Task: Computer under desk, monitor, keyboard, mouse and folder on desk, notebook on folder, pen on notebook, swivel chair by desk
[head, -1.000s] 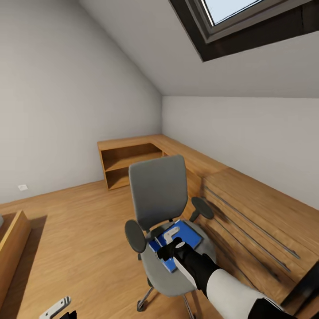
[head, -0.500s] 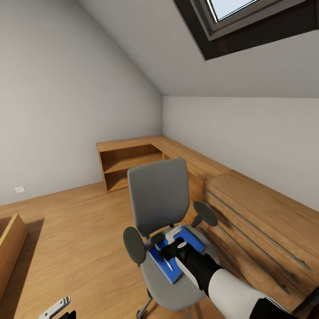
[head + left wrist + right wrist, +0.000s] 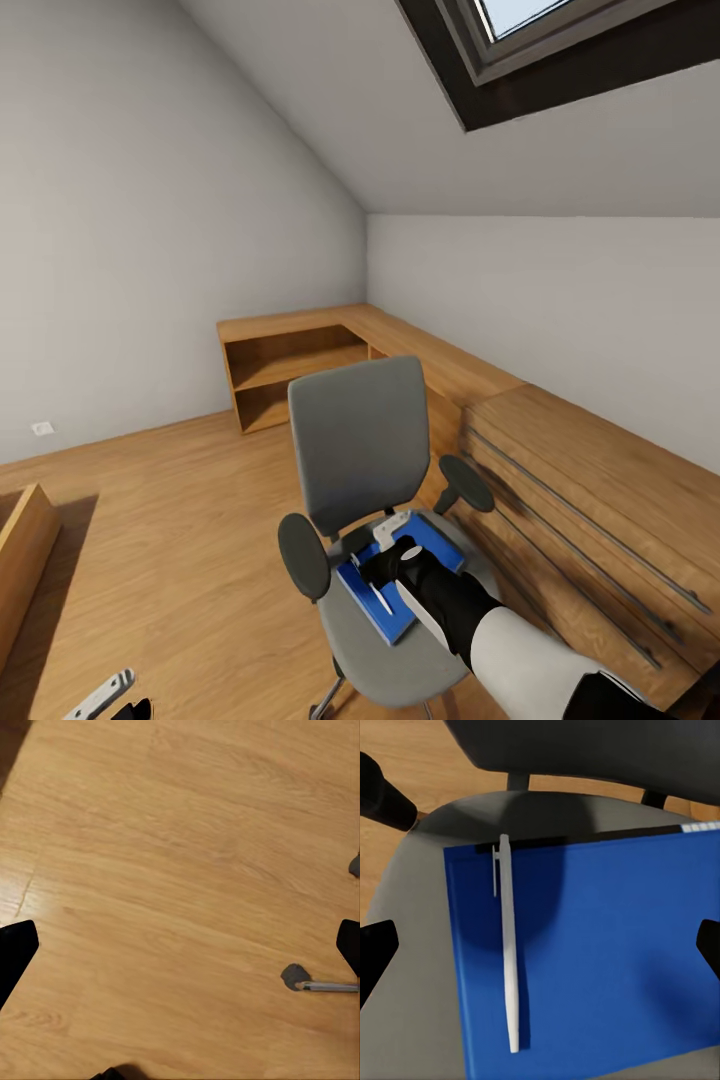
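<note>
The folder [image 3: 607, 952] has slid askew on the swivel chair [image 3: 380, 560]; right fingers [image 3: 385, 545] apart, left's seemingly too.

The head view looks forward and down from high up, over the swivel chair [image 3: 375, 500] into the attic corner. The right wrist view looks straight down, close, on the folder [image 3: 600, 952] and pen [image 3: 508, 945], which the head view shares. The left wrist view faces the wood-plank floor [image 3: 172, 870] from near.
</note>
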